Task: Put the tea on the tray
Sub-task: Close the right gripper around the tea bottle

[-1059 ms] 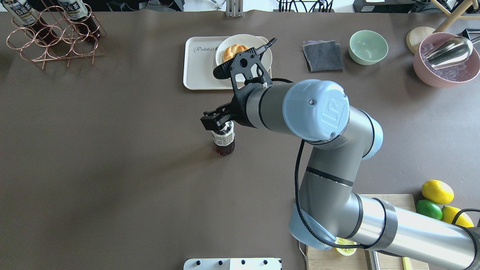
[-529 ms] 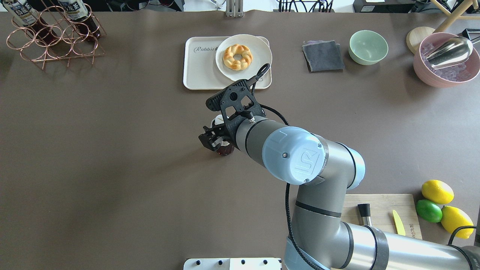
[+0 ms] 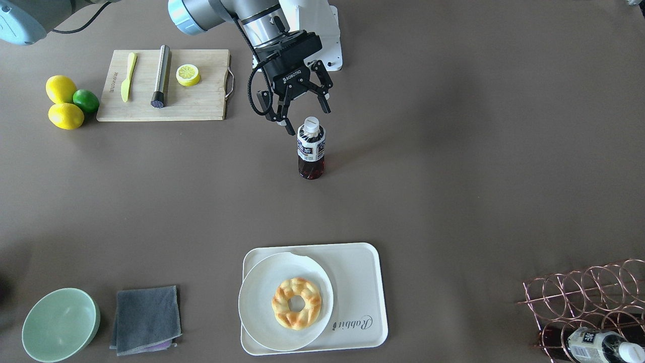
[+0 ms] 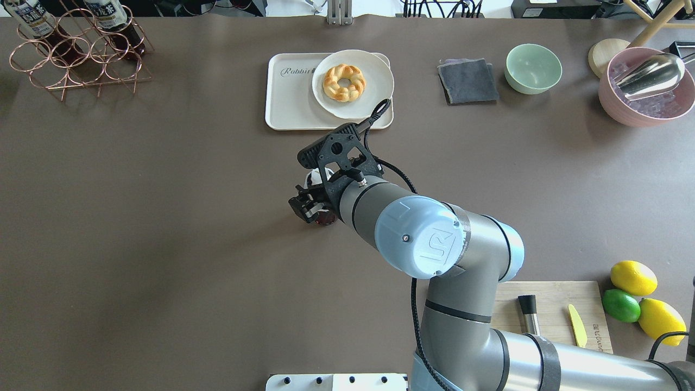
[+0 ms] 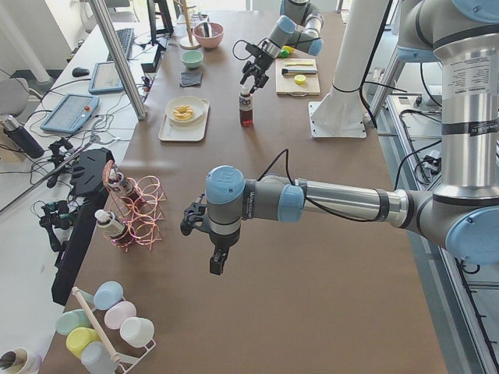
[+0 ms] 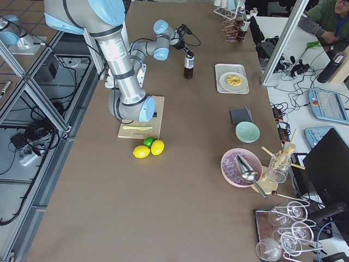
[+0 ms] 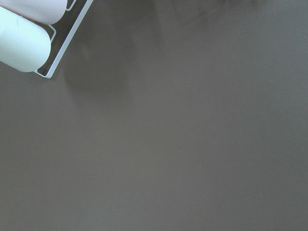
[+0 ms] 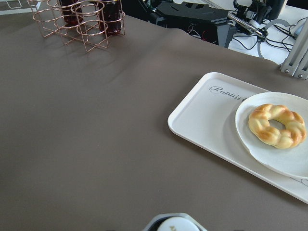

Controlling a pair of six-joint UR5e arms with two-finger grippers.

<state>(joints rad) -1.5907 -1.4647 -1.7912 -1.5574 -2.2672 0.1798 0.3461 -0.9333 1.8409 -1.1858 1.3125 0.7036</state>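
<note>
Exterior front-facing view: the tea bottle point(image 3: 311, 148) stands upright on the bench point(image 3: 453, 176), well apart from the tray point(image 3: 360, 282). The right jaws hang spread wide just over its white cap point(image 3: 312, 123), holding nothing. The left jaws show only from the side, so I cannot tell their state.
</note>
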